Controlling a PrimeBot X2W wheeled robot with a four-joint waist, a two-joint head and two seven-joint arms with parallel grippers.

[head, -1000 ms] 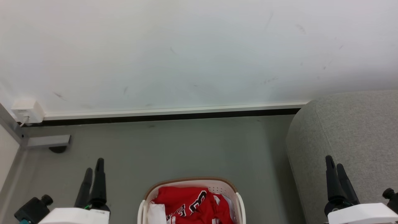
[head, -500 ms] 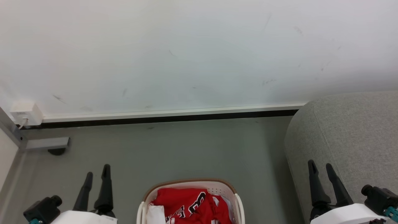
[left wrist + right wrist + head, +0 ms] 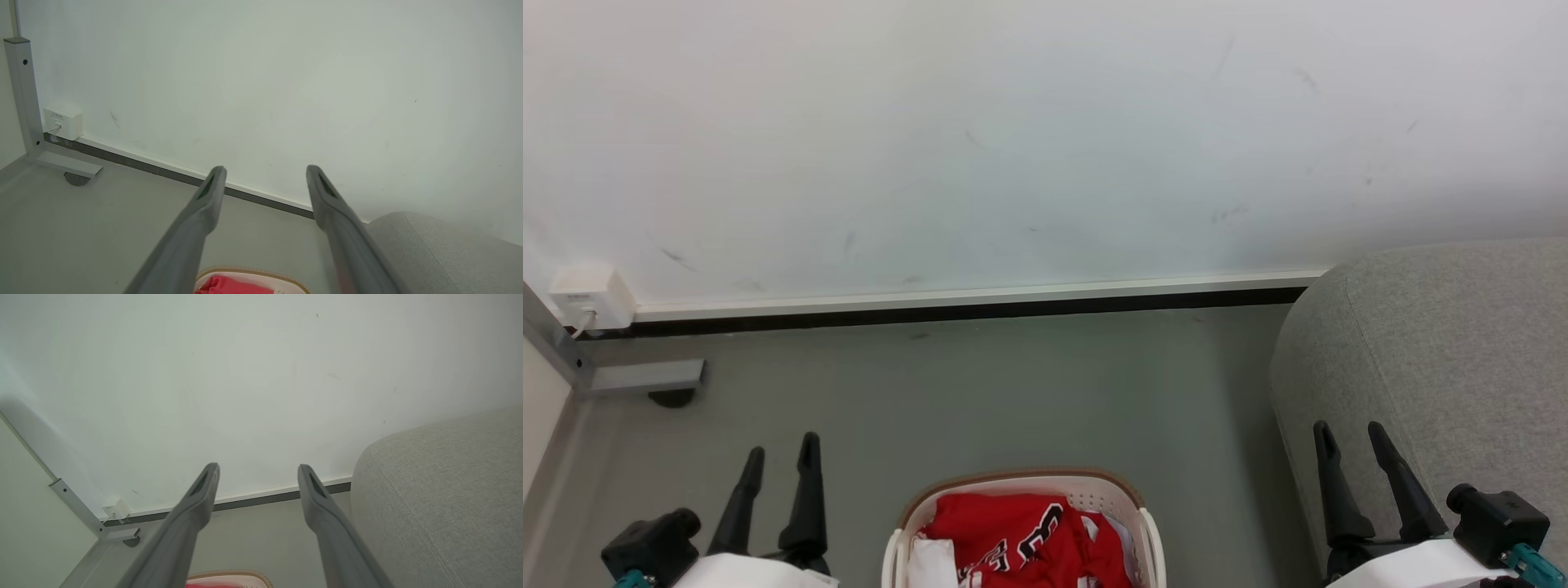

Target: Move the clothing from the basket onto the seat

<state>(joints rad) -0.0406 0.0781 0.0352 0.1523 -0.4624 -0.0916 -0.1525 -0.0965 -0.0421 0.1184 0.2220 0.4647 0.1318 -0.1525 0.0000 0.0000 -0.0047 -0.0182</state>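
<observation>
While the left hand (image 3: 783,447) hovered low at the left, its two fingers spread and pointing toward the wall, bare grey floor (image 3: 1013,384) lay open from the skirting to the laundry basket (image 3: 1021,474). Inside that basket, between both hands, sat the red jerseys (image 3: 996,531). Farther right, the right hand (image 3: 1349,429), fingers likewise spread and holding nothing, hung in front of the rounded edge of the grey seat (image 3: 1445,343).

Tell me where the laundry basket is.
The cream-white perforated plastic laundry basket sits on the grey floor at the head view's bottom centre, left of the large grey fabric seat.
</observation>
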